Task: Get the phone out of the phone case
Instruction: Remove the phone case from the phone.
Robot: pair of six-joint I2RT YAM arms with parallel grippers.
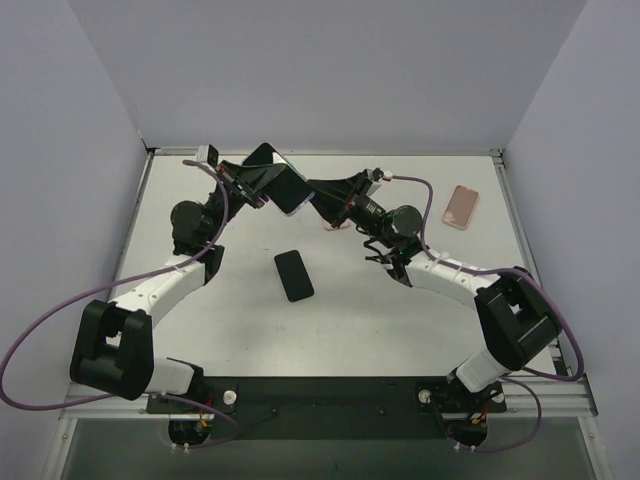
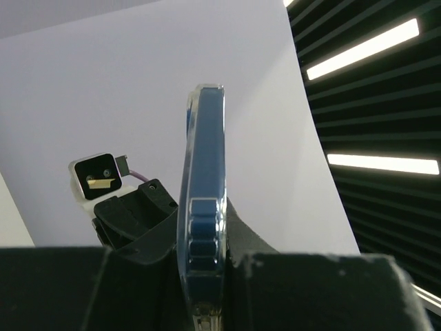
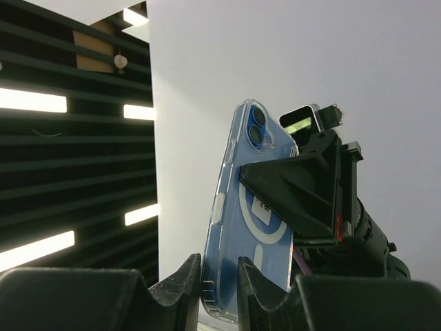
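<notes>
L fingers point(image 2: 303, 289) closed on phone case point(image 2: 203, 207) edge, phone point(image 3: 265, 221) inside, raised off surface point(image 1: 400, 320). R fingers point(image 3: 176, 283) flank opposite end, one per face; clamping: cannot tell.

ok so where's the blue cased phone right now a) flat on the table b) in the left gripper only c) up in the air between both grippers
c, the blue phone is in the air with the left gripper and the right gripper each on an edge
</notes>
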